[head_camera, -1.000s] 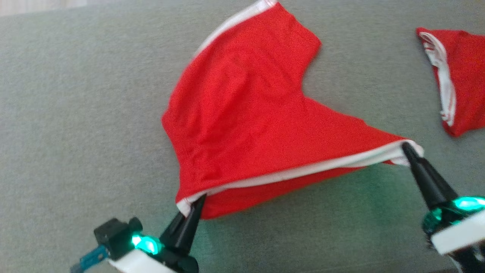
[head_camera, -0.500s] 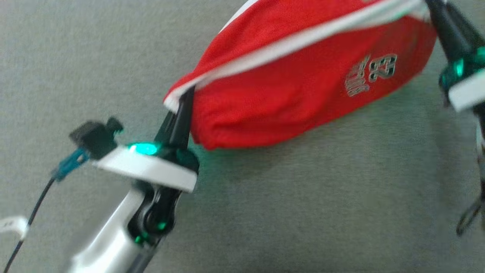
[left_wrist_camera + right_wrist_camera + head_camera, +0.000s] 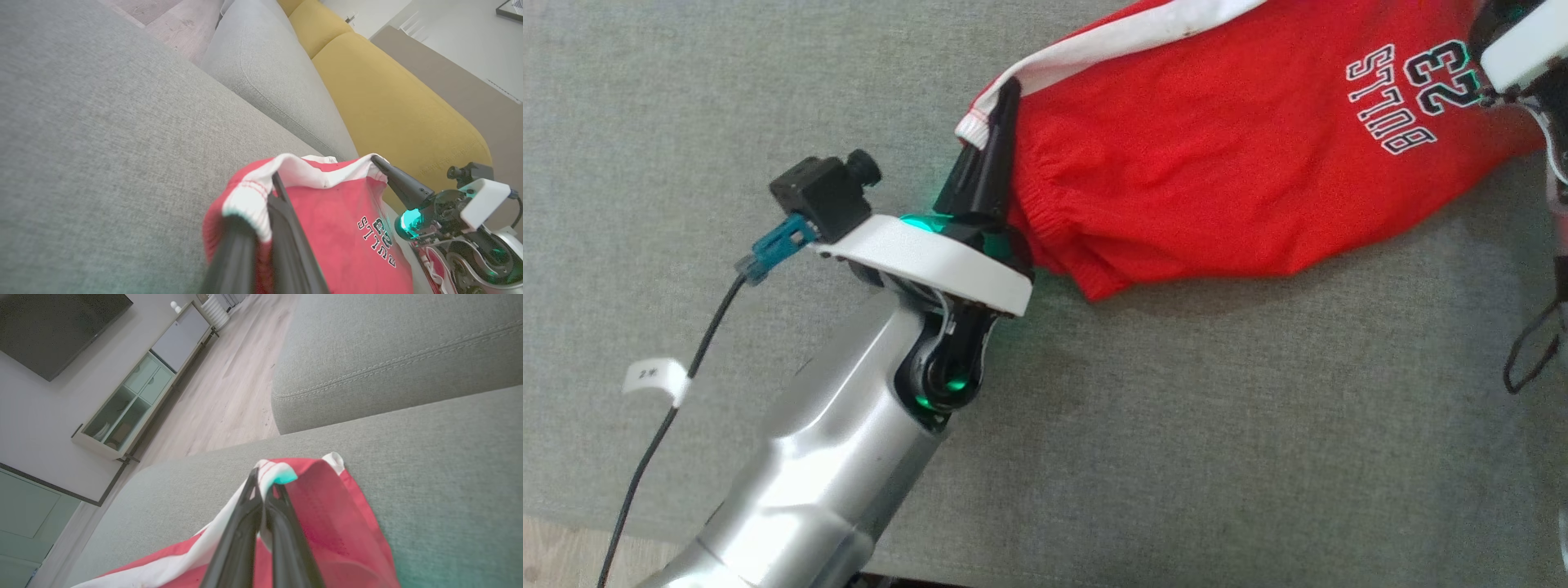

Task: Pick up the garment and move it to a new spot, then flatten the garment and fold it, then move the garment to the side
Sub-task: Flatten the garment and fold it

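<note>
The garment (image 3: pixel 1217 163) is a pair of red shorts with a white side stripe and a black-and-white number print (image 3: pixel 1405 90). It hangs stretched between my two grippers above the grey sofa seat (image 3: pixel 1258 449), its lower fold resting on the cushion. My left gripper (image 3: pixel 1006 90) is shut on the waist end of the side stripe, and its fingers (image 3: pixel 282 212) pinch white stripe (image 3: pixel 249 200). My right gripper (image 3: pixel 261 477) is shut on the other end of the stripe; it also shows as the right gripper (image 3: pixel 375 160) across the garment (image 3: pixel 335 220). The right wrist's white plate (image 3: pixel 1519 49) sits at the top right.
A black cable with a white tag (image 3: pixel 654 380) trails from my left wrist. Yellow sofa cushions (image 3: pixel 388 102) lie beyond the grey ones. Wooden floor (image 3: pixel 229 388), a glass-fronted cabinet (image 3: pixel 122 408) and a dark screen (image 3: pixel 53 326) stand past the sofa's edge.
The head camera has shifted. Both grippers have lowered the side stripe, and the garment has turned so its printed side now faces up. The grips have not changed.
</note>
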Available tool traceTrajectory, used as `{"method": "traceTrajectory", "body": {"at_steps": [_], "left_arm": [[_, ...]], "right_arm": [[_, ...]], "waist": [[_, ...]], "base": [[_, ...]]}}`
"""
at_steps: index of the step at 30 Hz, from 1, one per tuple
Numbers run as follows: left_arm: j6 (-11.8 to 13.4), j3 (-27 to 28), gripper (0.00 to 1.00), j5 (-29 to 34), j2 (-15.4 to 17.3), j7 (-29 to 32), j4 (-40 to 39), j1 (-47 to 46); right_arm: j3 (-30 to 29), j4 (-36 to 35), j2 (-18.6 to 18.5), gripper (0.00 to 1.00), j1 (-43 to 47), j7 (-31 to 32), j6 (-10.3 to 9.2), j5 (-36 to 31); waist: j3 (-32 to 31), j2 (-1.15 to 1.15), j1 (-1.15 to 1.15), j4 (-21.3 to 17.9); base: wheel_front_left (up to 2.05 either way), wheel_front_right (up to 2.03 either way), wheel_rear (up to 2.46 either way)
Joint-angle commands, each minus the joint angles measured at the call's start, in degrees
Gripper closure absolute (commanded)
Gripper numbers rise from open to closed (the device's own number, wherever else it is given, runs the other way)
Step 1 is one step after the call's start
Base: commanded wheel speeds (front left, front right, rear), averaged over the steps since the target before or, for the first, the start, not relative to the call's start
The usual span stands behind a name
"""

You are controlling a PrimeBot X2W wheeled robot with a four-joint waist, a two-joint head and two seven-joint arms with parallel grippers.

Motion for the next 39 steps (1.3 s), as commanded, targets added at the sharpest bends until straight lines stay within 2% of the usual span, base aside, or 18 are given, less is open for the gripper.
{"method": "traceTrajectory", "body": {"at_steps": [1, 6, 14, 15, 16, 17, 18, 19, 26, 34, 39], "left_arm": [[-0.6, 0.4, 1.0, 0.3, 0.5, -0.3, 0.6, -0.1], [-0.8, -0.1, 1.0, 1.2, -0.2, -0.9, 2.8, -1.4], [0.5, 0.8, 1.0, 1.6, -1.4, -2.9, 6.7, -2.7], [0.6, 0.7, 0.89, 1.5, -1.5, -2.9, 7.1, -2.7], [0.7, 0.5, 0.72, 1.4, -1.6, -2.7, 7.4, -2.6], [0.7, 0.3, 0.36, 1.4, -1.6, -2.4, 7.8, -2.5], [0.8, 0.2, 0.12, 1.4, -1.6, -2.2, 8.1, -2.5], [0.9, 0.1, 0.0, 1.5, -1.5, -2.2, 8.3, -2.4], [2.0, 1.1, 0.0, 0.8, 0.5, -2.0, 8.8, -0.5], [4.2, 0.8, 0.0, 2.5, 3.9, -2.3, 7.1, 2.3], [5.1, -0.7, 0.0, 4.7, 4.5, -2.8, 4.6, 3.4]], "right_arm": [[1.0, -1.0, -0.1, 1.0, -1.3, -0.7, 0.4, -0.4], [2.8, 2.3, -0.8, 1.0, -2.9, -2.3, 0.4, -1.2], [4.5, 10.1, -2.4, 1.0, -5.3, -7.8, 0.4, -3.3], [4.9, 10.9, -2.5, 0.56, -5.6, -8.6, 0.4, -3.9], [5.2, 11.8, -2.4, 0.0, -5.9, -9.2, 0.4, -4.1], [5.6, 12.6, -2.2, 0.0, -6.1, -9.7, 0.4, -4.2], [5.9, 13.2, -2.1, 0.0, -6.3, -10.1, 0.4, -4.3], [6.3, 13.8, -1.9, 0.0, -6.6, -10.4, 0.4, -4.2], [10.9, 12.1, -4.2, 0.0, -6.0, -10.0, 0.4, -3.2], [12.3, 6.9, -10.7, 0.0, -0.6, -0.6, 0.4, -2.6], [11.2, 5.8, -9.9, 0.0, 2.2, 3.2, 0.4, -4.6]], "waist": [[0.1, 0.0, 0.0, 0.2], [0.3, 0.0, 0.0, 0.3], [-0.5, 0.0, 0.0, 1.0], [-0.7, 0.0, 0.0, 1.0], [-0.9, 0.0, 0.0, 1.0], [-1.1, 0.0, 0.0, 1.0], [-1.3, 0.0, 0.0, 0.9], [-1.5, 0.0, 0.0, 0.8], [-4.2, 0.0, 0.0, -0.8], [-6.9, 0.0, 0.0, -1.9], [-7.1, 0.0, 0.0, -1.1]], "base": [[0.0, 0.0, 0.0], [0.0, 0.0, 0.0], [0.0, 0.0, 0.0], [0.0, 0.0, 0.0], [0.0, 0.0, 0.0], [0.0, 0.0, 0.0], [0.0, 0.0, 0.0], [0.0, 0.0, 0.0], [0.0, 0.0, 0.0], [0.0, 0.0, 0.0], [0.0, 0.0, 0.0]]}}
